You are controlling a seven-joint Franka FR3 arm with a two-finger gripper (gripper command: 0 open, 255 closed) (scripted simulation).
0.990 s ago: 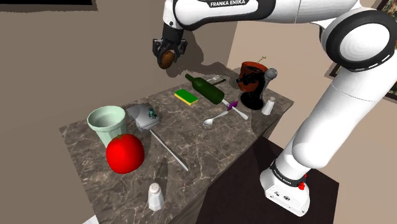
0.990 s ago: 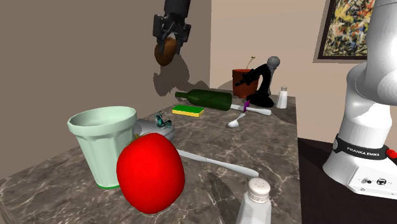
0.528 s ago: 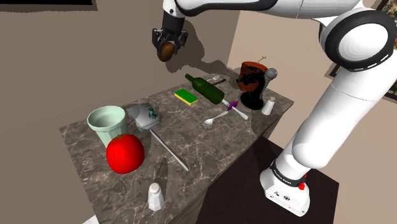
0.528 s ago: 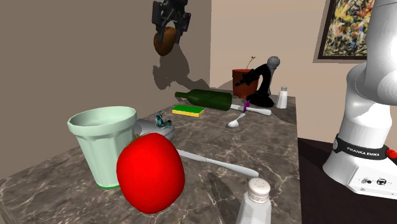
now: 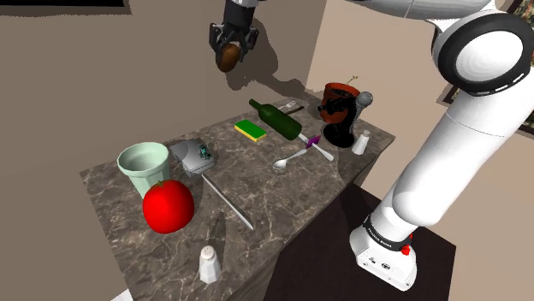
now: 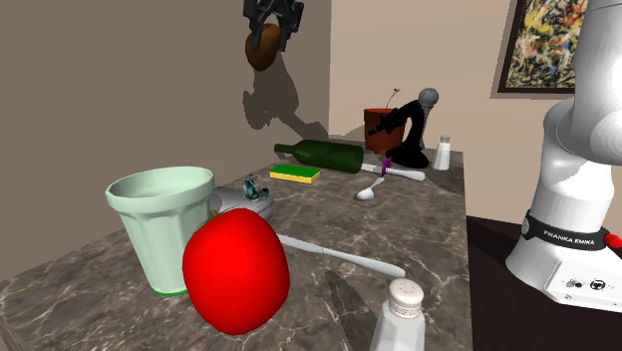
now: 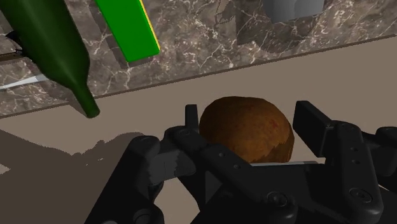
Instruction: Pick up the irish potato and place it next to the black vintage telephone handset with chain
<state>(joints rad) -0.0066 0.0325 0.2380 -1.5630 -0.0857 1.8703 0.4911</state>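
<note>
A brown potato hangs high above the far edge of the dark marble table, close to the wall. My black gripper is shut on it. In the wrist view the potato sits clasped between the two fingers, with the table edge above it in the picture. From the second exterior view the potato is well above the green bottle. The black telephone handset stands at the table's far right corner, also seen as the handset beside a red pot.
On the table lie a green bottle, a green-yellow sponge, a spoon and a long knife. A pale green cup, a red ball-like fruit and two white shakers stand there too.
The gripper has risen with the potato in it and drifted slightly toward the shoulder view's right. Nothing on the table has moved.
</note>
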